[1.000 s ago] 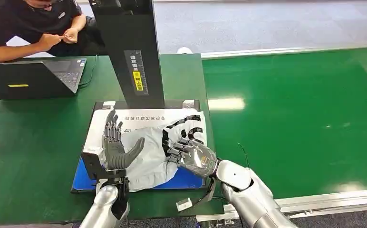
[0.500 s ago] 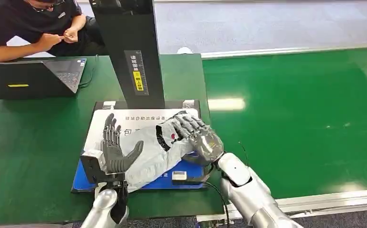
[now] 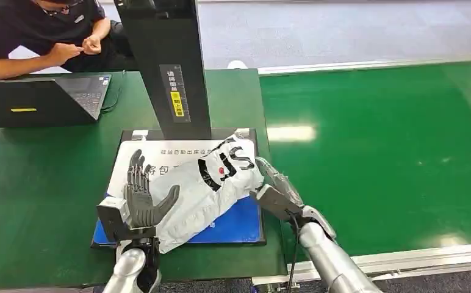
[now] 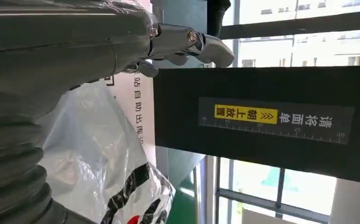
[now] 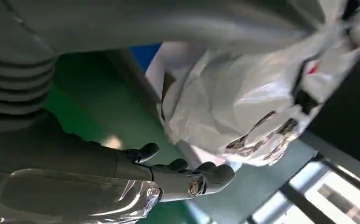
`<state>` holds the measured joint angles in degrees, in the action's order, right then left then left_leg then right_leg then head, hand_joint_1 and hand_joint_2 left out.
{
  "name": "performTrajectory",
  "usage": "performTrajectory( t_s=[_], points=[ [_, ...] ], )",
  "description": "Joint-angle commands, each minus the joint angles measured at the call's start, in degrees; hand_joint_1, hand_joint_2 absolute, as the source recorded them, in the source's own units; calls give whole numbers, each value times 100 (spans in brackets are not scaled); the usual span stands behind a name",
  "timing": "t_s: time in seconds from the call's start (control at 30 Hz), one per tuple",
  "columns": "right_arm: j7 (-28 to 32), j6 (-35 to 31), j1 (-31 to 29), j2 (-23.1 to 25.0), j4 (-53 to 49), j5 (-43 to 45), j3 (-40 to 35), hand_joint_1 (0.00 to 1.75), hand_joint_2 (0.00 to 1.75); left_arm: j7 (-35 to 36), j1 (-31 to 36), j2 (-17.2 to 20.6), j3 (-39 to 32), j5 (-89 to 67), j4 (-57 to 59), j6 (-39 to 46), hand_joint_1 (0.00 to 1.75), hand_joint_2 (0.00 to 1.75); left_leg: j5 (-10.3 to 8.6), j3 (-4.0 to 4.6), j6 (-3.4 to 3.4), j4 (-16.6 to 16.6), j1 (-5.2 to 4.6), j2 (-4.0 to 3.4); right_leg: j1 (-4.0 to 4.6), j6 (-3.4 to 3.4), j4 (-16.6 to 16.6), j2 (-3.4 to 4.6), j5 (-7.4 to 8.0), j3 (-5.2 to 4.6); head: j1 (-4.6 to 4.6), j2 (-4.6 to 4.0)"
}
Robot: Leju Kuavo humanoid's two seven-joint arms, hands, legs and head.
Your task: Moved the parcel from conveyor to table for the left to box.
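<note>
Spreading upward, the fingers (image 3: 136, 177) of the left hand (image 3: 143, 200) stand apart and grip nothing, beside the white parcel (image 3: 208, 186). The right hand (image 3: 277, 190) lies extended and empty, just beside the parcel's other edge. The parcel rests tilted on the blue-bordered mat (image 3: 236, 224) on the green table (image 3: 44, 177), below the black scanner column (image 3: 169, 67).

A crinkled white plastic parcel bag (image 3: 205, 186) carries bold black lettering and one small red dot. It lies on a flat blue mat (image 3: 239, 226) under a white sheet printed with black characters (image 3: 129, 165). Behind the parcel stands a black upright column (image 3: 172, 67) bearing a yellow label. The bench (image 3: 38, 177) is dark green, the conveyor belt (image 3: 385, 159) brighter green.
</note>
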<state>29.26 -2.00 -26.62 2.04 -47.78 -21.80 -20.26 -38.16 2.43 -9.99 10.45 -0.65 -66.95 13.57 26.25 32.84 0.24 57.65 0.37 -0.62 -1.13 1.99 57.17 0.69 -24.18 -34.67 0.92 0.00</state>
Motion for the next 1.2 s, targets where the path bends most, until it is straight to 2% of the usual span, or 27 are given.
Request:
performTrajectory(
  t_s=[0.03,0.17,0.43,0.6,0.8,1.2],
  points=[
    [265,1941,1701,-531,-3389,2128,1071,0,175,17,-14,135,-264,-11,-73,-26,0,175,-1,7,-1,-2,0,29,1,-8,1,-30,-8,1,4,0],
    [362,2212,2274,-270,-4319,2467,1761,0,175,37,-114,103,-384,-56,-218,15,0,175,1,16,-5,-1,-2,32,-1,-12,5,-33,-10,-10,2,0],
    [418,2336,2315,-191,-4308,2403,1879,0,175,44,-132,85,-420,-77,-237,0,0,175,3,8,-8,-5,0,14,2,-14,-2,-15,-3,-8,2,0],
    [467,2517,2752,207,-4605,2291,2390,0,175,69,-182,47,-456,-232,-267,-32,0,175,2,5,-7,-6,2,18,3,-12,-4,-20,-5,-3,2,0],
    [413,2294,2945,396,-4781,1865,2420,0,175,131,-77,20,-421,-395,-247,-74,0,175,4,1,-8,-8,-1,19,1,-17,-1,-21,-7,-3,2,0],
    [509,2298,2975,409,-4699,1701,2356,0,175,135,-102,46,-432,-409,-268,-101,0,175,3,6,-8,-5,2,9,3,-13,-2,-12,-2,-8,4,0]
  ],
)
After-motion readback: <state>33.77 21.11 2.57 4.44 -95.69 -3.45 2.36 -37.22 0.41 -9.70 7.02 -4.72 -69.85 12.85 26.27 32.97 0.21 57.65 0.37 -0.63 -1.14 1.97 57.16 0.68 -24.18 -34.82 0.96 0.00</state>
